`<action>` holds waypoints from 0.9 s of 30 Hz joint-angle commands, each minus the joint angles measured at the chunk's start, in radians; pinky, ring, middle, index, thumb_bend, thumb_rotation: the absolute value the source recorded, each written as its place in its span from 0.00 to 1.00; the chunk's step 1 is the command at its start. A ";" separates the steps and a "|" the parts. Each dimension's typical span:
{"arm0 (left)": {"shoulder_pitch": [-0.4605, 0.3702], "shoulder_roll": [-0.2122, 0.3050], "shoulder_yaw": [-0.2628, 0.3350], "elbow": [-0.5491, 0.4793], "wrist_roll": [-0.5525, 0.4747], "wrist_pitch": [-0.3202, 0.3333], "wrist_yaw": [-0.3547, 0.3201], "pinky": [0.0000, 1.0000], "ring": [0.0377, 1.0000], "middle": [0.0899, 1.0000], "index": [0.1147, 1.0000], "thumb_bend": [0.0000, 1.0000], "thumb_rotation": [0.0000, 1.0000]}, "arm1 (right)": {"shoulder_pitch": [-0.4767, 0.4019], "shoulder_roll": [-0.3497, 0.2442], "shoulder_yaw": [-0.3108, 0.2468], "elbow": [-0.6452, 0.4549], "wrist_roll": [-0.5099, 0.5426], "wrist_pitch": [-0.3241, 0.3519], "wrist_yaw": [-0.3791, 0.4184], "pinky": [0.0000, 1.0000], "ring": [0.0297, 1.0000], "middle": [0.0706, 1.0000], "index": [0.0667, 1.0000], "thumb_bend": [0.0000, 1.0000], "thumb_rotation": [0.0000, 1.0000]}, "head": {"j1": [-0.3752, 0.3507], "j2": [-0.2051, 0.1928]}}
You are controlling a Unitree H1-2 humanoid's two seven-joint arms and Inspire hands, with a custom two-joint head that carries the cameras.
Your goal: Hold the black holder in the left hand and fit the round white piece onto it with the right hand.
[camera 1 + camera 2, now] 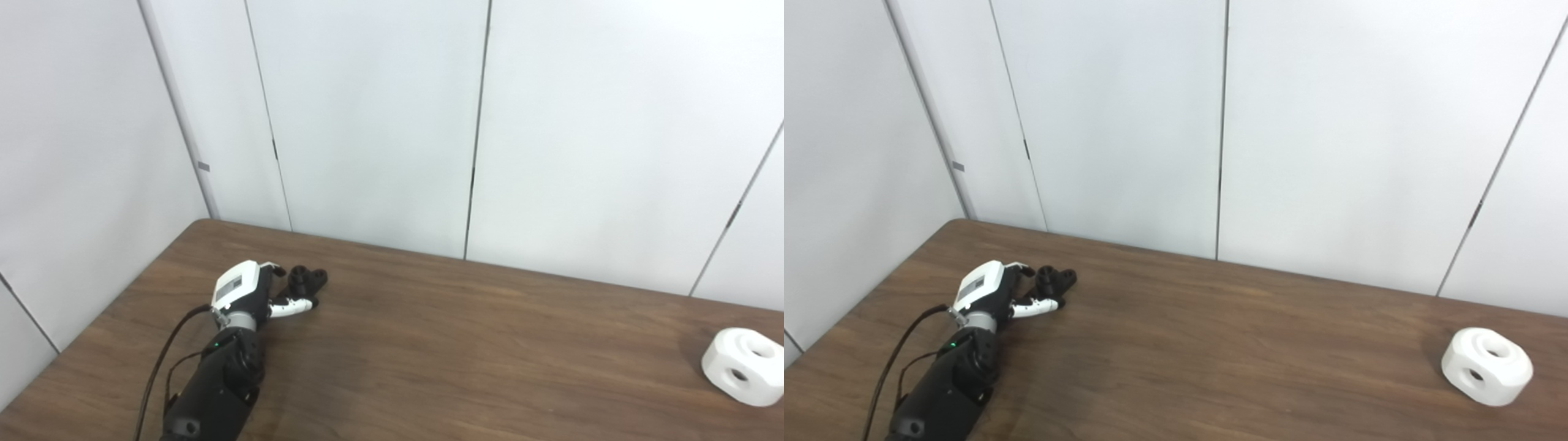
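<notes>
One left hand (254, 293) reaching at nine o'clock, fingers lying apart around one black holder (308, 278); grip unclear. One round white piece (1486, 366) sitting at three o'clock, fully visible only in right eye view.

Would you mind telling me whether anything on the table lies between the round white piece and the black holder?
Nothing visible does. Only bare table separates the round white piece at the right from the black holder beside the left hand.
</notes>
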 commanded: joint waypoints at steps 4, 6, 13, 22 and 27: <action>-0.054 0.034 -0.005 -0.016 -0.005 0.000 0.016 0.96 0.92 0.86 0.71 0.85 0.42 | 0.009 -0.009 -0.004 -0.027 -0.004 0.008 0.000 1.00 0.99 0.98 0.97 0.67 1.00 | 0.004 0.004; -0.053 0.034 -0.007 -0.021 -0.008 0.002 0.018 0.97 0.92 0.85 0.70 0.85 0.42 | 0.010 -0.008 -0.004 -0.027 -0.003 0.009 0.000 1.00 1.00 0.98 0.97 0.67 1.00 | 0.004 0.006; -0.054 0.037 -0.017 -0.013 0.004 0.007 0.034 0.96 0.90 0.82 0.66 0.84 0.40 | 0.014 -0.008 -0.002 -0.035 -0.011 0.009 -0.002 1.00 0.99 0.98 0.97 0.67 1.00 | 0.004 0.010; -0.049 0.042 -0.030 -0.015 0.016 0.015 0.037 0.95 0.89 0.80 0.60 0.81 0.36 | 0.016 -0.010 -0.004 -0.036 -0.002 0.011 0.000 1.00 0.99 0.98 0.96 0.65 1.00 | 0.005 0.016; -0.048 0.040 -0.029 -0.019 0.016 0.015 0.030 0.96 0.89 0.80 0.58 0.80 0.33 | 0.017 -0.011 -0.005 -0.044 -0.002 0.024 -0.002 1.00 1.00 0.98 0.97 0.65 1.00 | 0.007 0.019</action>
